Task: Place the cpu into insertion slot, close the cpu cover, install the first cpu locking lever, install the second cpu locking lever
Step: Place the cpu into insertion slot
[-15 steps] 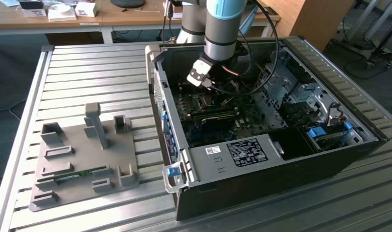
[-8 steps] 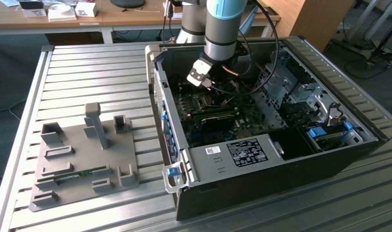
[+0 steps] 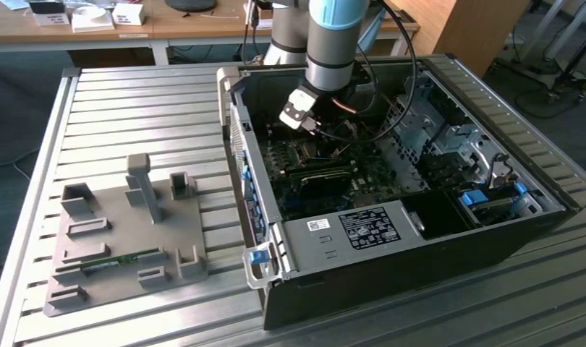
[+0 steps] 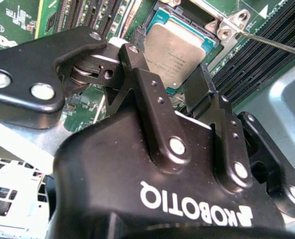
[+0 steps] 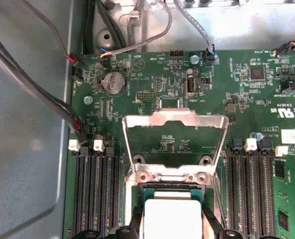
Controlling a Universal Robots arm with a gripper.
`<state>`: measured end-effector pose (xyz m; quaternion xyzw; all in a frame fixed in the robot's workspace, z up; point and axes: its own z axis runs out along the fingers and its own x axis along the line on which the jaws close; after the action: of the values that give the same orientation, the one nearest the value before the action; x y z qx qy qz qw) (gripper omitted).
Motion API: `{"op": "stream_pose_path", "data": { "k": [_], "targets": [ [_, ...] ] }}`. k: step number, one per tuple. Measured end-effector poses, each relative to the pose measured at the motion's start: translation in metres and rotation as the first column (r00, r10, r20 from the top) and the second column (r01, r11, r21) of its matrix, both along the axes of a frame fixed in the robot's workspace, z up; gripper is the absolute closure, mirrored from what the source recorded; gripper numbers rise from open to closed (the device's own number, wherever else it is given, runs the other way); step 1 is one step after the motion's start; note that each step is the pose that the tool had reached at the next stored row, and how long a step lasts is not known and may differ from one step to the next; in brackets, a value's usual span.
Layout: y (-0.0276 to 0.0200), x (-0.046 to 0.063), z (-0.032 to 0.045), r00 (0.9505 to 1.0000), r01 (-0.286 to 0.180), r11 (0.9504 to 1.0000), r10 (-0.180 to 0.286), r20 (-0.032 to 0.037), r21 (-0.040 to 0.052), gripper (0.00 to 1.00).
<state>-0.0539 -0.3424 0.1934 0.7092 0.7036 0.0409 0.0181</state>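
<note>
cpu (image 4: 180, 45): lying flat in the motherboard (image 5: 152, 74) socket.
cpu cover (image 5: 175, 118): hinged up, open.
pincer (image 4: 166, 63): close over the cpu; grasping or released, cannot tell.

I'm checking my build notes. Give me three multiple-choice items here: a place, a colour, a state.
1. Where is the cpu? A at the socket on the motherboard; B on the floor; C in a person's hand.
2. The motherboard's colour? A red; B green; C white.
3. The cpu cover is: A shut over the cpu; B missing; C swung open.
Key: 1 A, it sits framed by the socket; 2 B, the board shows green; 3 C, its frame lies back, clear of the cpu.
</note>
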Motion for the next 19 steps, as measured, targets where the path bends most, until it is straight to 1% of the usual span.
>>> {"op": "stream_pose_path", "data": {
  "k": [19],
  "targets": [
    [0.0000,0.0000,-0.0027,1.0000,0.000,1.0000,0.000,-0.0001,-0.0001,0.46]
  ]
}}
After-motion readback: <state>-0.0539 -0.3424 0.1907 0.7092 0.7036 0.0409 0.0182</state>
